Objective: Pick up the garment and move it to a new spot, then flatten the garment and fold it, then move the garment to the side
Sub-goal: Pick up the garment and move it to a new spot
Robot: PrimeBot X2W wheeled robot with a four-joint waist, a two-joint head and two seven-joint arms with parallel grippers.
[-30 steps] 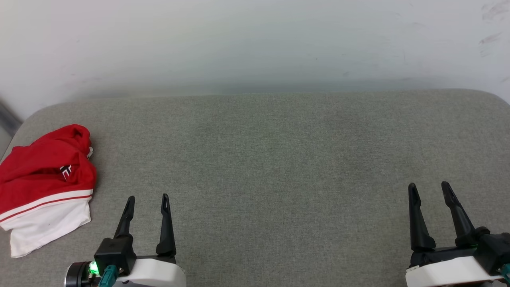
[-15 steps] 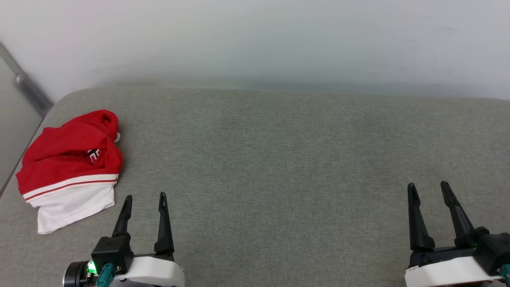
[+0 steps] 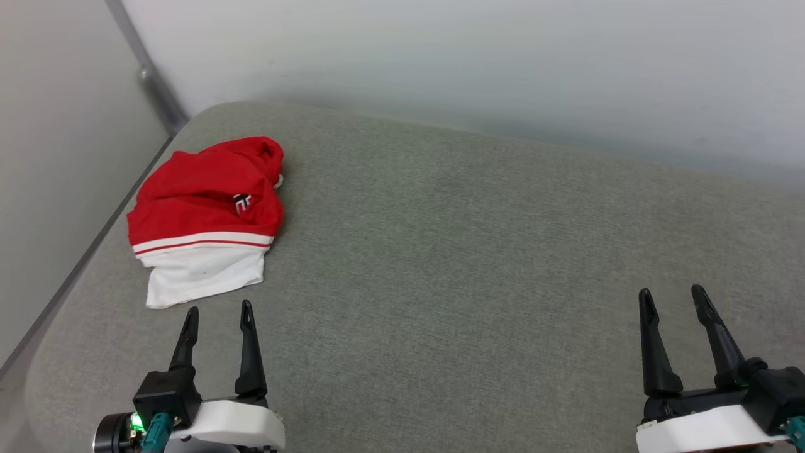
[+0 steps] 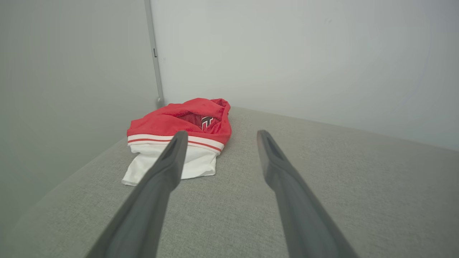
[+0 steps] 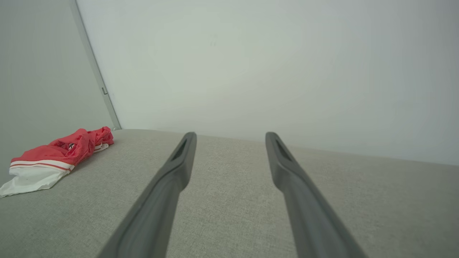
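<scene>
Where the garment lies: we find the garment [image 3: 204, 214] crumpled in a heap at ten o'clock on the grey cushion [image 3: 471, 251], close to the cushion's nine o'clock edge and near its rounded far corner.
Garment's look: red fabric is bunched on top, a red-and-white striped band runs below it, and a white panel spreads flat toward six o'clock. A scrap of black, white-edged lettering [image 3: 242, 202] peeks from a fold.
Left gripper: our left gripper [image 3: 219, 307] sits at seven o'clock in the head view, jaws spread wide and grasping nothing. Its fingers point to twelve o'clock, tips just short of the white panel and not touching it.
Left wrist view: the garment [image 4: 179, 122] lies ahead at eleven o'clock, and the left finger [image 4: 168, 168] crosses in front of its white panel.
Right gripper: our right gripper [image 3: 670, 290] sits at five o'clock, jaws likewise released, with bare cushion between the fingers, well apart from the garment.
Right wrist view: the garment [image 5: 53, 154] lies far off at nine o'clock.
Backdrop: a pale wall [image 3: 440, 56] stands at twelve o'clock. A grey metal strip [image 3: 151, 75] runs up the corner at eleven o'clock, beyond the garment.
</scene>
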